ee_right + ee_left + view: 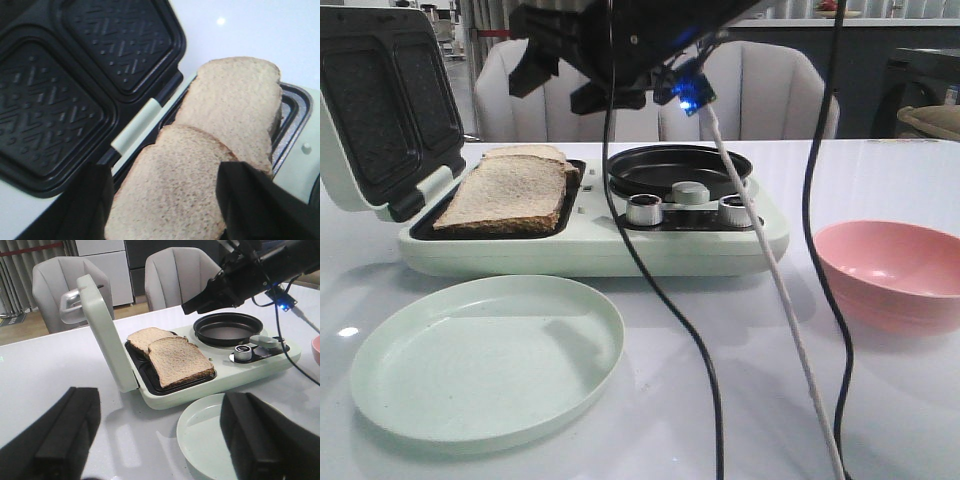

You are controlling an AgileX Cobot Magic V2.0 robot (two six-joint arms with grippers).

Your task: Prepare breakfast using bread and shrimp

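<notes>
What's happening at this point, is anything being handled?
Two slices of bread lie overlapping in the open sandwich maker, lid tilted back. The right hand hovers open just above the nearer slice, touching nothing visibly. The left hand hangs open and empty over the table by the green plate. The plate is bare, the round pan looks empty, and no shrimp are visible; the pink bowl's visible interior looks empty.

No readable text, labels, brands or numbers, sandwich maker (pixel 590 245) body unmarked, its knobs (pixel 644 209) without legible markings
</notes>
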